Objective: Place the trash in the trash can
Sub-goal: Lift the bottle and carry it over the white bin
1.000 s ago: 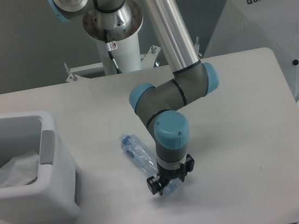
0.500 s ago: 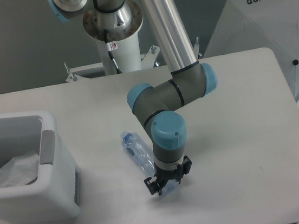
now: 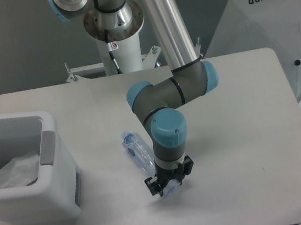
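The end effector (image 3: pixel 167 186) is pointing straight down at the counter (image 3: pixel 241 134), its black fingers sitting either side of the near end of the clear bottle (image 3: pixel 139 153); whether they are actually pinching it is not something I can tell. The bottle is lying on its side, cap end angling up-left. Well to the left, the white trash can (image 3: pixel 34 198) is standing with the crumpled wrapper (image 3: pixel 12 170) inside.

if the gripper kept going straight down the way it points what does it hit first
The gripper points down at the table, and the lower end of the clear plastic bottle lies right between its jaws. It would meet the bottle first, then the white table just beneath. Whether it already touches the bottle is unclear.
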`<action>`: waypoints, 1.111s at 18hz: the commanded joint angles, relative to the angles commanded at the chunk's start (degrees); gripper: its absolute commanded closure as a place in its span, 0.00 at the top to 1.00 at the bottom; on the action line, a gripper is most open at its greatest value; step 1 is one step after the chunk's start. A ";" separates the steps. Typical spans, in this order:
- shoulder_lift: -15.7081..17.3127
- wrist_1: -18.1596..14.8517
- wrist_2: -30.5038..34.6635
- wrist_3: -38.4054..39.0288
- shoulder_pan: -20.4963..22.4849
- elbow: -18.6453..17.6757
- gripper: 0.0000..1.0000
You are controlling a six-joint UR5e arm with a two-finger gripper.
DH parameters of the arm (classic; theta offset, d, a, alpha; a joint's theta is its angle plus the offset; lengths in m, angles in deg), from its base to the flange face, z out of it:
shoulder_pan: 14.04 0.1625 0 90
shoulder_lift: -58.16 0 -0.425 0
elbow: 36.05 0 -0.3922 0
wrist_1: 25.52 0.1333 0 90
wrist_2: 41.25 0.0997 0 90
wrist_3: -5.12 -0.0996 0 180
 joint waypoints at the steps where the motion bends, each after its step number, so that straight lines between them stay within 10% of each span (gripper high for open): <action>1: 1.85 0.00 0.00 0.00 0.26 1.32 0.68; 7: 5.11 0.35 0.17 -0.09 -0.26 11.43 0.67; 20: 15.84 4.83 -0.09 2.81 -10.54 14.59 0.67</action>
